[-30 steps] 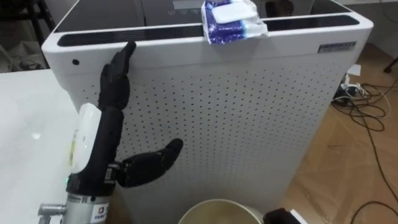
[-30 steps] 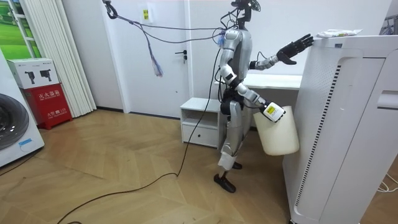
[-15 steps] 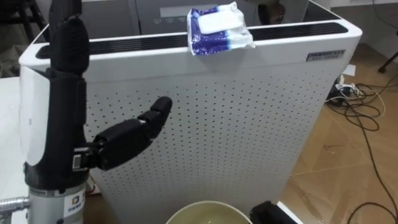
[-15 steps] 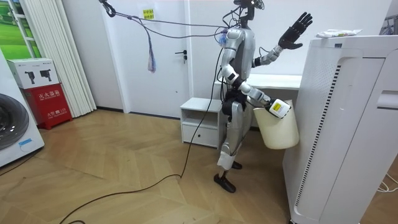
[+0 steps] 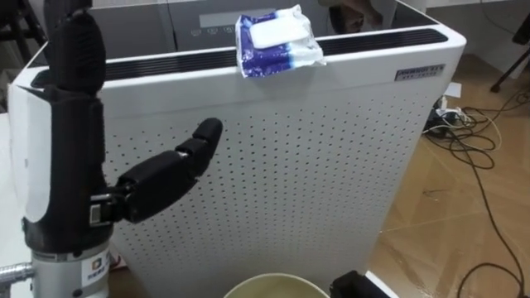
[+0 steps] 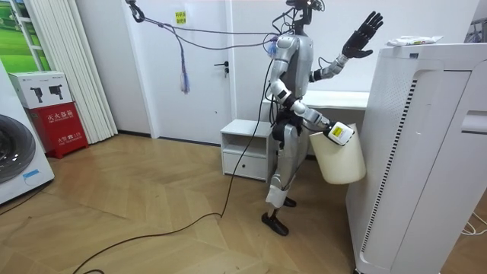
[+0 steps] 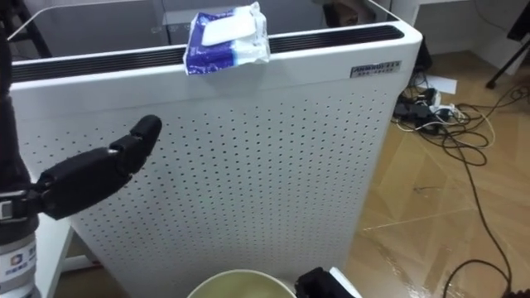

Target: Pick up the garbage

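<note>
rightward of left hand (image 5: 76, 149) — wipes packet (image 5: 277, 41)

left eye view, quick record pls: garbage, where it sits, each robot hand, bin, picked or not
garbage: blue-and-white packet
location: on the top front edge of the white perforated appliance
left robot hand: raised in front of the appliance, open, holding nothing, apart from the packet
right robot hand: low, at the cream bin; grip unclear
picked: not yet
</note>
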You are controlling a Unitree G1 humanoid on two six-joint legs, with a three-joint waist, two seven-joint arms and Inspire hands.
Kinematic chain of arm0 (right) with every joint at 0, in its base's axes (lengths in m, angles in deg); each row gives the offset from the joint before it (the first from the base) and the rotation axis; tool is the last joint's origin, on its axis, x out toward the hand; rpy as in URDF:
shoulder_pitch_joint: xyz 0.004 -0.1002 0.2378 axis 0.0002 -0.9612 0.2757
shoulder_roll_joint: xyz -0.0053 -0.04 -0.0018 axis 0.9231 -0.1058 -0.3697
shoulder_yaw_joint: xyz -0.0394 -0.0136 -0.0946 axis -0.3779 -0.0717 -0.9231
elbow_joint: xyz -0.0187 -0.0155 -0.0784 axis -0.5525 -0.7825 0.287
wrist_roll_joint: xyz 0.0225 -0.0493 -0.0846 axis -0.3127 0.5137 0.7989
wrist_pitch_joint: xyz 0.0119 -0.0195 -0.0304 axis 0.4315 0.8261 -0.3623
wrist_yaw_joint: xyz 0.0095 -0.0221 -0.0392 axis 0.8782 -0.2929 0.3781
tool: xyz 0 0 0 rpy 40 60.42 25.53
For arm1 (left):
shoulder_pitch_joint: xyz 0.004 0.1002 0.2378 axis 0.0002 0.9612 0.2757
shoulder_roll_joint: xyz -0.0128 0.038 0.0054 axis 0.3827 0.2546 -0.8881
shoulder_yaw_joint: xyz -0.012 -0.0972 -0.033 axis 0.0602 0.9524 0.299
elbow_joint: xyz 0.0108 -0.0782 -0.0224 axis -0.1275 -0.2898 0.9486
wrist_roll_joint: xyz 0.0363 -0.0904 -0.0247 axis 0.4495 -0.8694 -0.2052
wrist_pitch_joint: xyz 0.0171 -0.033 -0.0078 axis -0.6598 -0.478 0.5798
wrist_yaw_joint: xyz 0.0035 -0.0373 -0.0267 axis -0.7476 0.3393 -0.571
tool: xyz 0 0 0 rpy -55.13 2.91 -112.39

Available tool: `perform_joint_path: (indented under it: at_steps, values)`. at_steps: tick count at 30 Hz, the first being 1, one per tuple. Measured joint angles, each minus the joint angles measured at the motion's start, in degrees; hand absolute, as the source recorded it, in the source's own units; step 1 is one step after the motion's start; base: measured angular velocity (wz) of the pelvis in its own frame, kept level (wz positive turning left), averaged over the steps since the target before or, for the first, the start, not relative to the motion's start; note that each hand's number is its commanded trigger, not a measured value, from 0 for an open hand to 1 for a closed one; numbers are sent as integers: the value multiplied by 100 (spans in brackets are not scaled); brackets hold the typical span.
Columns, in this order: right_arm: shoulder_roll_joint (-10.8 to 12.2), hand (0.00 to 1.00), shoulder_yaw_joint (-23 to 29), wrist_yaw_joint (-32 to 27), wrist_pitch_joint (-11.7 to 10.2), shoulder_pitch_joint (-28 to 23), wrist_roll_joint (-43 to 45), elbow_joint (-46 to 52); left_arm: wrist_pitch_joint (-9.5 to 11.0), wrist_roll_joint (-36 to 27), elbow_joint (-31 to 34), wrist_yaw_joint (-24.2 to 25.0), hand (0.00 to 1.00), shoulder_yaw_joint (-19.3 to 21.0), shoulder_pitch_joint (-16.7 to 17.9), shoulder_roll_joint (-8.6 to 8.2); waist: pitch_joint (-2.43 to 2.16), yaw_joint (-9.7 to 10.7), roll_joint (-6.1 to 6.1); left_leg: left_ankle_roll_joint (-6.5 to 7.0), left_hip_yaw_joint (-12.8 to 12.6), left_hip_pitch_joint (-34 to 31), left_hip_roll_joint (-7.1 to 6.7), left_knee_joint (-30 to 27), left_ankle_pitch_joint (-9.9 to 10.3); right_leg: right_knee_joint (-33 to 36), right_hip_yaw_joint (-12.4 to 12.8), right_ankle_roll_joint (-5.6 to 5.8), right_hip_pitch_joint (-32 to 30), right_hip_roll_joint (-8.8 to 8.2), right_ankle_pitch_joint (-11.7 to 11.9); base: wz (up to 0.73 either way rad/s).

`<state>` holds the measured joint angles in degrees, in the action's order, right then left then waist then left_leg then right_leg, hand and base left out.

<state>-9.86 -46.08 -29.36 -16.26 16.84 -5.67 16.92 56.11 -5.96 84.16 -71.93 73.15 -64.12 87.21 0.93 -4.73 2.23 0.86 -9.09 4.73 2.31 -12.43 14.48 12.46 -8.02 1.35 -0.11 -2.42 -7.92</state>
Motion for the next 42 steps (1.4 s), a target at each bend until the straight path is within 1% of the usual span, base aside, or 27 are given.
perform_joint_path:
  at_steps: [3,5,7,8,10,11,12,14,15,18,26,30,33,37,42]
  values:
    - [-43,100,0,19,34,0,14,0,-93,106,0,12,0,-81,-11,43,-12,7,46,-1,-2,-16,0,28,-1,-90,-1,8,20,21,22,0]
    - [-50,100,0,24,41,0,13,0,-119,127,0,22,0,-94,-11,113,-24,9,81,-5,-9,-10,-1,51,-3,-94,5,8,14,29,22,-2]
    - [-63,100,1,30,41,1,14,0,-144,130,0,22,0,-86,-21,245,-39,10,109,-14,-13,-4,4,71,-8,-106,16,8,4,40,22,-4]
    - [-69,100,1,30,41,0,14,0,-147,131,0,22,0,-86,-23,272,-41,10,113,-14,-12,-4,5,73,-9,-114,17,8,6,42,22,0]
    - [-86,100,1,28,41,0,70,12,-160,131,0,22,0,-85,-36,390,-44,22,121,-15,-10,13,7,74,-9,-172,19,6,51,49,23,0]
    - [-90,100,1,29,41,0,94,20,-165,131,0,23,0,-85,-43,426,-43,31,124,-15,-8,22,7,75,-9,-175,20,6,61,49,23,0]
    - [-97,100,1,24,41,0,114,24,-185,131,0,24,0,-86,-57,476,-32,49,141,-15,-5,63,7,90,-9,-191,15,6,104,50,23,0]
    - [-118,100,3,14,41,6,118,25,-196,131,0,23,0,-86,-69,516,-29,84,174,-15,-5,105,8,114,-9,-193,19,7,137,46,23,0]
    - [-123,100,3,8,41,22,116,25,-200,131,0,21,0,-90,-89,544,-21,118,191,-15,-5,104,7,120,-9,-194,21,7,132,43,23,0]
    - [-93,100,-3,15,42,17,113,25,-245,132,0,22,0,-141,-92,575,-19,152,210,-15,-14,111,5,129,-10,-186,45,6,124,50,23,-4]
    - [-108,100,-2,5,45,17,113,25,-274,221,0,21,0,-170,-92,607,-20,251,218,-19,-34,176,4,172,-13,-182,88,6,145,60,23,-2]
    - [-114,100,-2,4,46,18,113,25,-275,224,2,21,0,-186,-104,616,-30,289,233,-19,-35,186,3,173,-13,-179,134,6,137,67,23,-4]
    - [-116,100,-2,-6,48,17,113,25,-280,224,2,21,0,-237,-252,657,-32,290,236,-19,-34,180,2,172,-13,-167,146,6,123,71,23,-1]
    - [-97,100,-4,4,49,17,113,24,-277,225,6,67,0,-314,-523,660,-33,290,238,-19,-34,182,3,171,-13,-164,143,5,124,71,24,0]
    - [-90,100,-10,9,53,17,118,21,-285,236,11,116,0,-319,-680,654,-34,291,239,-19,-27,182,2,172,-13,-172,140,5,124,72,24,0]
